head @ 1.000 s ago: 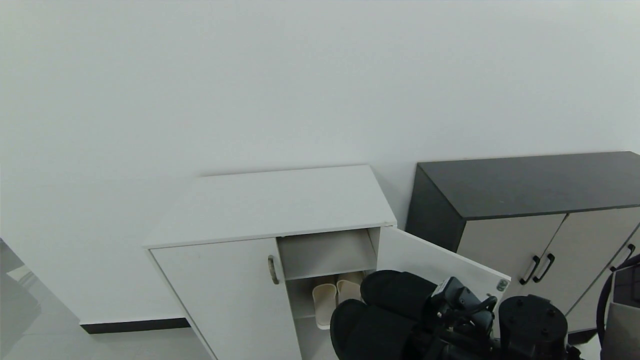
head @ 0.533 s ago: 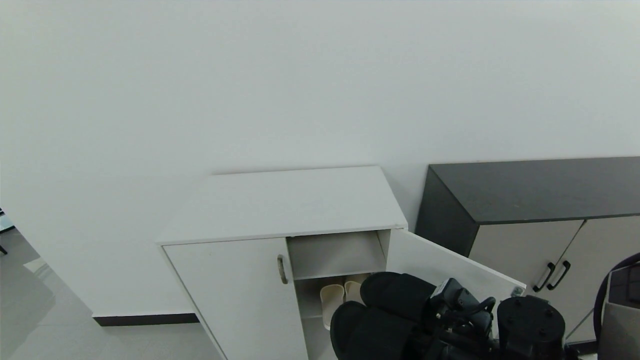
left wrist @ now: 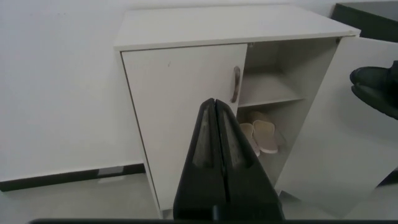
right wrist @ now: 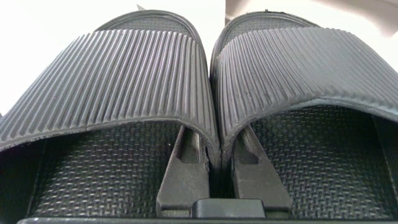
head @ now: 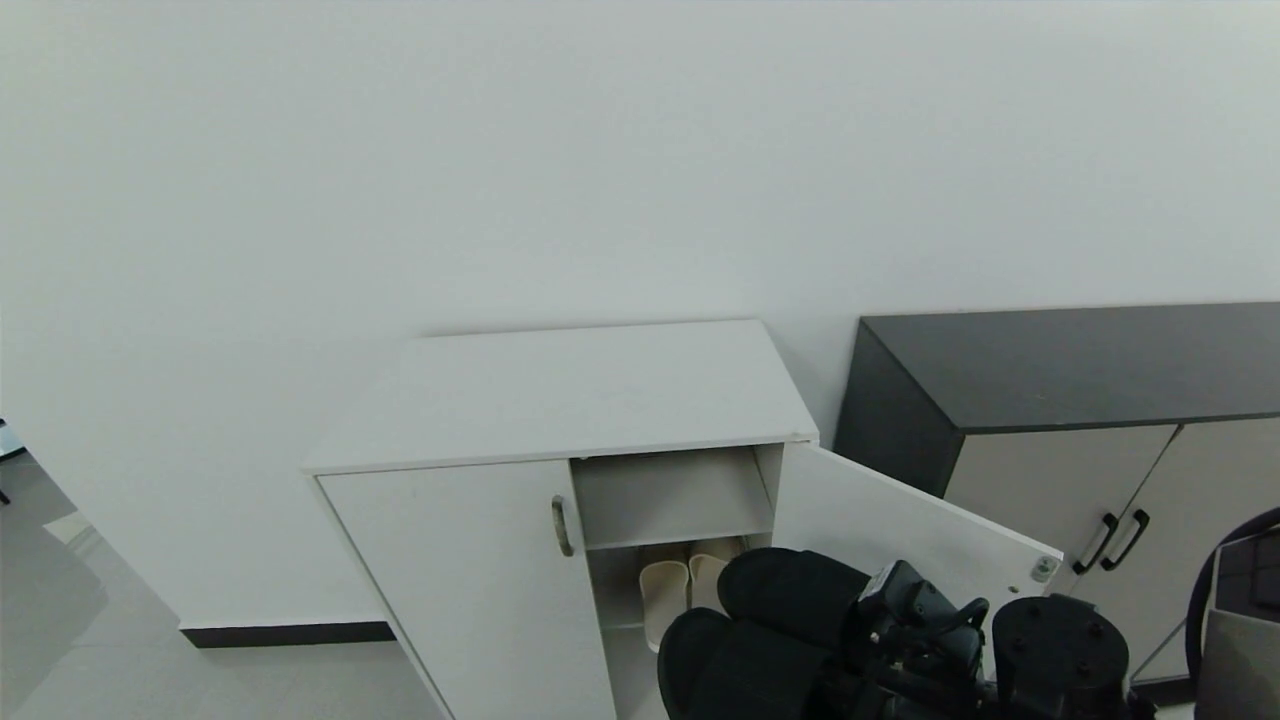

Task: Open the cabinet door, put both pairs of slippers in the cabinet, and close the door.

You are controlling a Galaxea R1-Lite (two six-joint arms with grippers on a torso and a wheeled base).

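Black slippers (right wrist: 149,81) are sitting clenched in the right jaws, open cabinet (head: 600,390) ahead; left jaws are pressing together.

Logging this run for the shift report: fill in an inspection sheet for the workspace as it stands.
Surface: grey floor.
Job's things: white cabinet, right door open, left door shut; beige slippers on a lower shelf; black slippers outside it.
Clutter: nothing seen.
Grippers: right claw shut on the black slippers; left claw shut, empty.
Cables: black cable looped at the right claw's wrist.
Surroundings: white wall; dark-topped cabinet alongside, doors shut.
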